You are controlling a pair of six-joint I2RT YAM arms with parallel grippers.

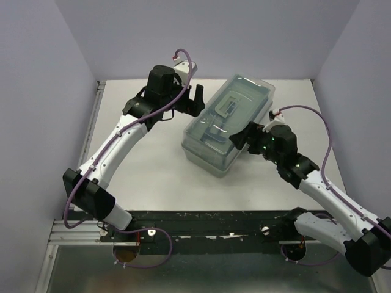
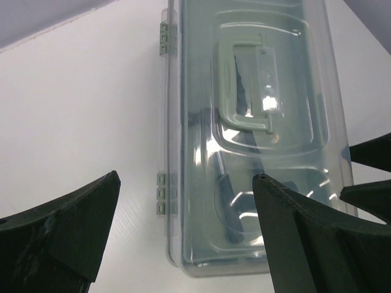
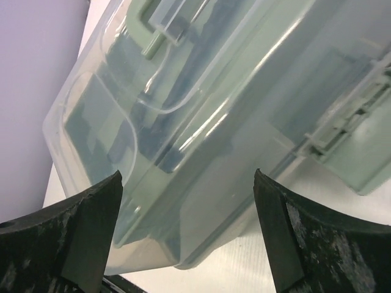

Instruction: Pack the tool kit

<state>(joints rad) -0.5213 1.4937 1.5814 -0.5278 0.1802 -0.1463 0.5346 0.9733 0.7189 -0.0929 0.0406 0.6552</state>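
Jaws spread wide and empty on both arms flank a large pale sage-green rectangular plastic toolbox (image 1: 227, 131) lying at the centre of the white table (image 1: 153, 174). Seen from above, the box's long axis runs from 1 o'clock to 7 o'clock. The jaws of the left arm (image 1: 119, 143) hover off its 10 o'clock long side, the side that carries the small green hinges (image 2: 162, 192). The jaws of the right arm (image 1: 330, 192) sit at its 4 o'clock long side, where a pale green latch (image 3: 342, 122) shows. They look the nearer of the two, just beside the wall, though contact cannot be told. The translucent lid (image 2: 305, 91) is down, and its sage-green handle (image 2: 247, 91) sits in the lid's recess, lined up with the long axis. Through the lid, dark tools (image 2: 229, 207) lie inside the box; which tools they are cannot be made out. With the lid down, the packing looks all but done. The next move likely turns on the latch side, which faces the right arm.
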